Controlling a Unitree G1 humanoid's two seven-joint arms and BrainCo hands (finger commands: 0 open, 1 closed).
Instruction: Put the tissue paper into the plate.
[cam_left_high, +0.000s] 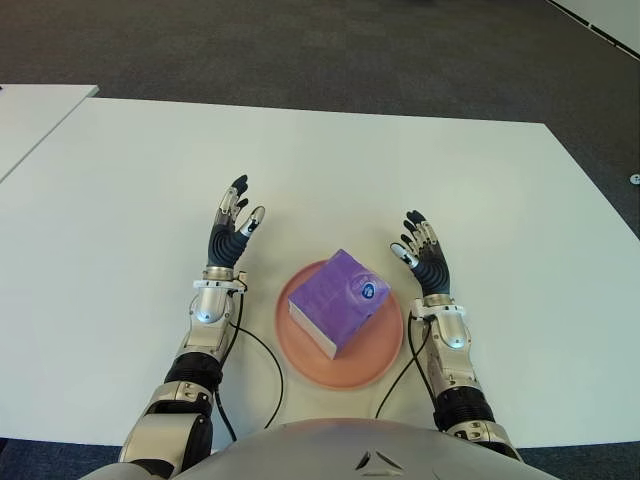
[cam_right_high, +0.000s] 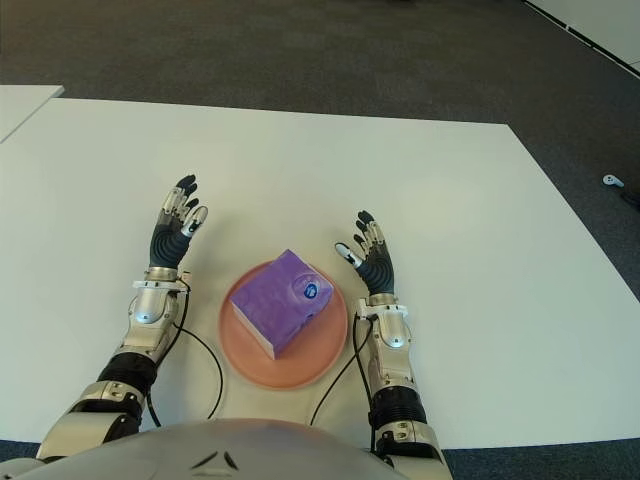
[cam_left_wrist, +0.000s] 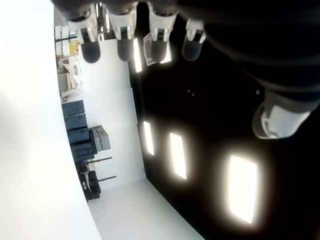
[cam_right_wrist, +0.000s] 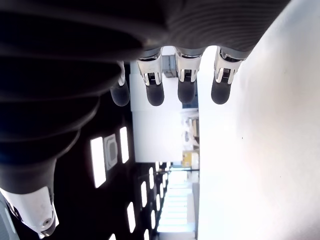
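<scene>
Finding: the tissue paper (cam_left_high: 338, 300), a purple pack, sits on the pink plate (cam_left_high: 375, 355) in the lower centre of the eye views, turned corner-on. It appears to lie within the rim. By this evidence the placement looks done.

Left robot hand (cam_left_high: 233, 230): in the left-centre of the frame, beside the plate's upper-left edge, fingers spread and holding nothing. Its wrist view confirms straight, empty fingers (cam_left_wrist: 90, 47).

Right robot hand (cam_left_high: 424, 255): just right of the plate, fingers likewise extended and empty. Its wrist view shows the fingertips (cam_right_wrist: 186, 90) apart with nothing between them.

Assessment of the step in hand: both hands stand clear of the pack, so what remains is retreat. It should be done by drawing each hand outward and back, away from the plate, so that neither wrist nor the cables (cam_left_high: 262, 350) running near the rim drag the plate across the white table (cam_left_high: 120, 200).

Not established: whether the pack's far underside rests flat. The wrist views show mostly ceiling lights and room, not the plate. The lower forearms are cut off by the frame's bottom edge.
</scene>
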